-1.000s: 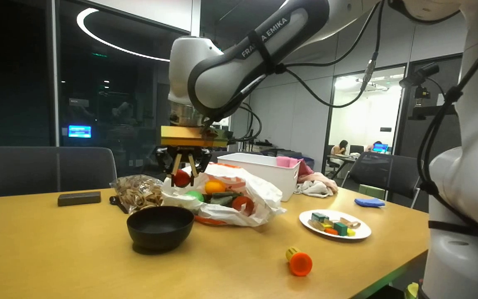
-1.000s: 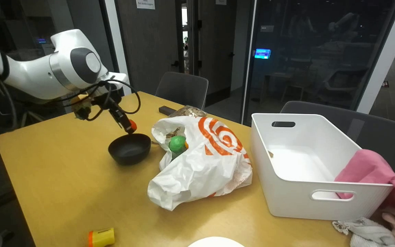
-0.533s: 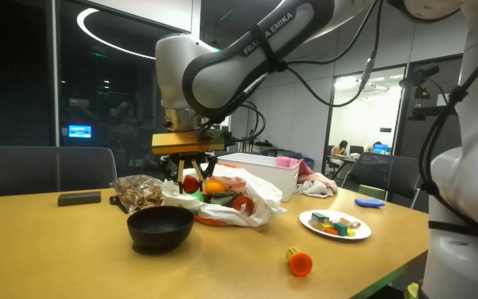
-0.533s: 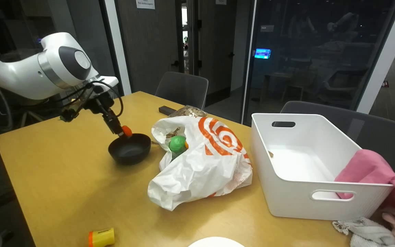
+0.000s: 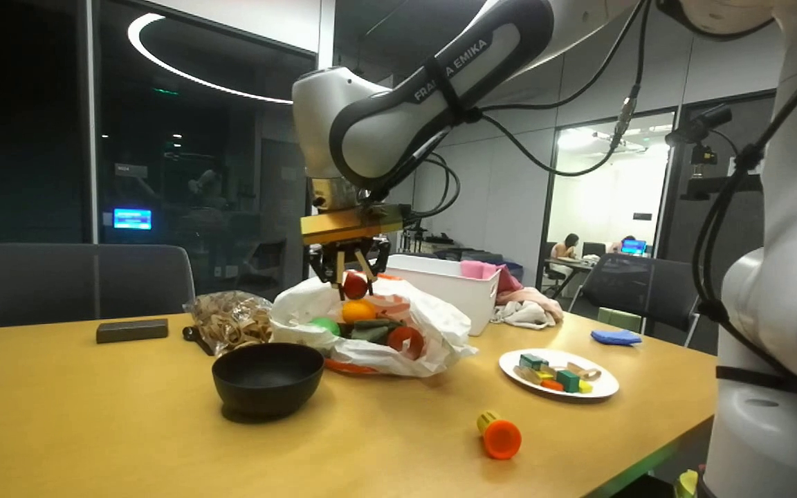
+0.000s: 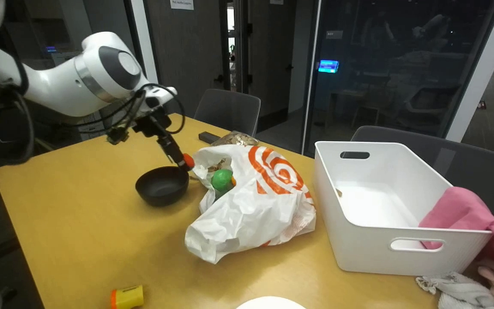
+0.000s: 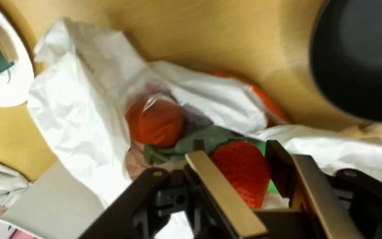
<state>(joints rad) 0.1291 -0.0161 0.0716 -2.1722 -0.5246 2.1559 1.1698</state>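
Strawberry [image 7: 245,172], deep red with a dimpled skin, broad at one end and tapering to the other, gripped on both sides by the pincer [image 5: 356,289]. Held aloft, clear of the surface [image 5: 149,422], near the gaping mouth of the white bag [image 6: 251,214]. Seen in an exterior view toward the surface's far edge, beyond the black bowl [image 5: 267,394].
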